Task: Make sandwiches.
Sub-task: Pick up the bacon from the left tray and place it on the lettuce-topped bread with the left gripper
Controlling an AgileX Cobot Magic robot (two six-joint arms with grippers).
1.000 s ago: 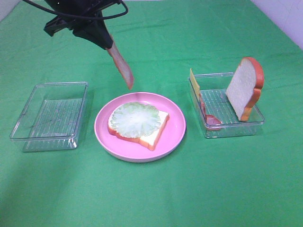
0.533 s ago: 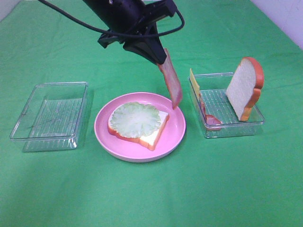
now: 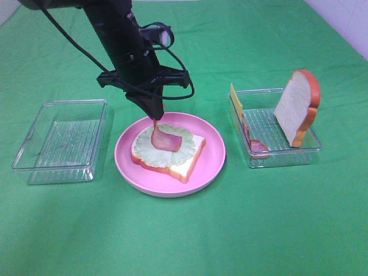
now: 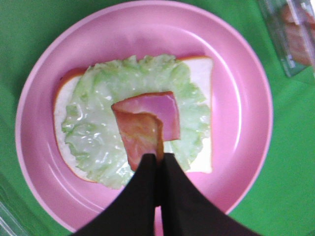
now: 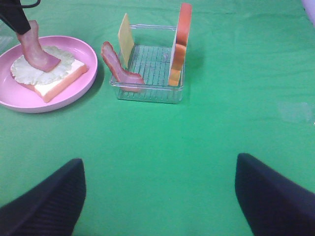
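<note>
A bread slice (image 3: 187, 159) with a lettuce leaf (image 3: 146, 150) on it lies on the round pink plate (image 3: 213, 155). My left gripper (image 3: 154, 119) is shut on a bacon strip (image 3: 164, 140) whose lower end folds onto the lettuce; the left wrist view shows the bacon strip (image 4: 147, 128) on the lettuce (image 4: 98, 128) at the gripper (image 4: 158, 158). The right clear tray (image 3: 287, 150) holds an upright bread slice (image 3: 296, 106), a cheese square (image 3: 236, 100) and another bacon strip (image 3: 253, 141). My right gripper (image 5: 157, 191) is open over bare cloth, fingers (image 5: 44, 201) wide apart.
An empty clear tray (image 3: 60, 141) stands left of the plate. Green cloth covers the table. A pale wall corner shows at the back right. The left arm and its cable hang over the back of the plate.
My left gripper has swung from the back left across to the right, then back and down over the plate. The bacon strip now touches the lettuce. The right side has not changed.
</note>
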